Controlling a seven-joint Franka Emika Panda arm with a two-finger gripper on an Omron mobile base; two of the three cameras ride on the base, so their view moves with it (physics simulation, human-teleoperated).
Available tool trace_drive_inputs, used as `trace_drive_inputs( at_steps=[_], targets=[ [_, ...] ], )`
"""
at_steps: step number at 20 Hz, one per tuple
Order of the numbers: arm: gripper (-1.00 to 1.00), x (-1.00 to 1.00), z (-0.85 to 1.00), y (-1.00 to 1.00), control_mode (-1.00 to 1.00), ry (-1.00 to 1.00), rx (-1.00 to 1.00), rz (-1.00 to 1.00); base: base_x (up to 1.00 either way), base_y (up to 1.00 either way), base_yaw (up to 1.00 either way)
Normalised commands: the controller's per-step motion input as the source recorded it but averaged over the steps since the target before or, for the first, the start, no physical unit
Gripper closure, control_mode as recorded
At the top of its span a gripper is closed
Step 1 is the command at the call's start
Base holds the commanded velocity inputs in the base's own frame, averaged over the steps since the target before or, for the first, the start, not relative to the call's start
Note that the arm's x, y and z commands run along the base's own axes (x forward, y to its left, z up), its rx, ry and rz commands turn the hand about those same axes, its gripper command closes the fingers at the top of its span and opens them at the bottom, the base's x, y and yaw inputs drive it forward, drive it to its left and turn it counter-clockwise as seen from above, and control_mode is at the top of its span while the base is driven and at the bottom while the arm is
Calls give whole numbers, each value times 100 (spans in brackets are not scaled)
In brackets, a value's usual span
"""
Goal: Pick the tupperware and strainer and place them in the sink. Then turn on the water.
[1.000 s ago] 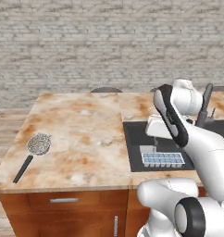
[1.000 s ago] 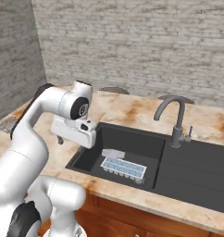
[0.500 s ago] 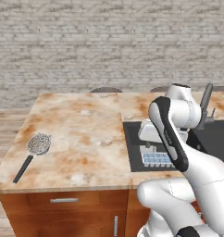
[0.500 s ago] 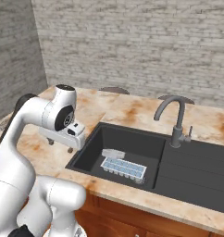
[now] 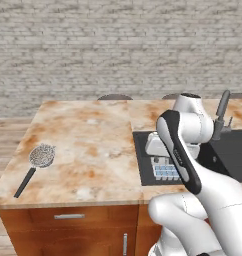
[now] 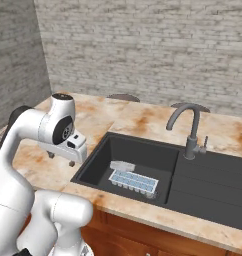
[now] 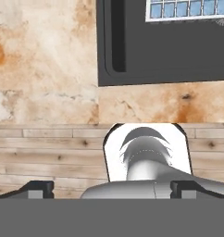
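Observation:
The tupperware (image 6: 133, 181) lies flat in the black sink (image 6: 143, 152), its pale blue grid face up; it also shows in the basin (image 5: 167, 171) and at the top of the hand view (image 7: 188, 9). The strainer (image 5: 41, 156) rests on the marble counter far to the left, with its dark handle pointing toward the front edge. My gripper (image 6: 62, 160) hangs open and holds nothing, just left of the sink over the counter's front strip. Its fingertips (image 7: 40, 187) stand wide apart. No stream runs from the grey gooseneck faucet (image 6: 185, 125).
The sink's flat black side section (image 6: 213, 185) lies right of the faucet. The marble counter (image 5: 88, 145) spreads between strainer and sink. Below its front edge are wooden cabinet drawers (image 5: 68, 217) and plank floor (image 7: 49, 152). A brick wall (image 5: 118, 45) stands behind.
My arm has swung from above the basin to the left, out over the counter beside the sink. The tupperware and the strainer have not moved.

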Motion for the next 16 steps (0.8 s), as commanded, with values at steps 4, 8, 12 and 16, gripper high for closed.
trace_drive_inputs(
  at_steps=[4, 8, 12, 16],
  targets=[
    [-100, 0, 0, 1, -100, 0, 0, 0, 0, 0, 0],
    [-100, 0, 0, 0, 100, 0, 0, 0, -16, 88, 0],
    [-100, 0, 0, 0, 100, 0, 0, 0, -1, 100, 0],
    [-100, 0, 0, 0, 100, 0, 0, 0, 4, 100, -1]
  ],
)
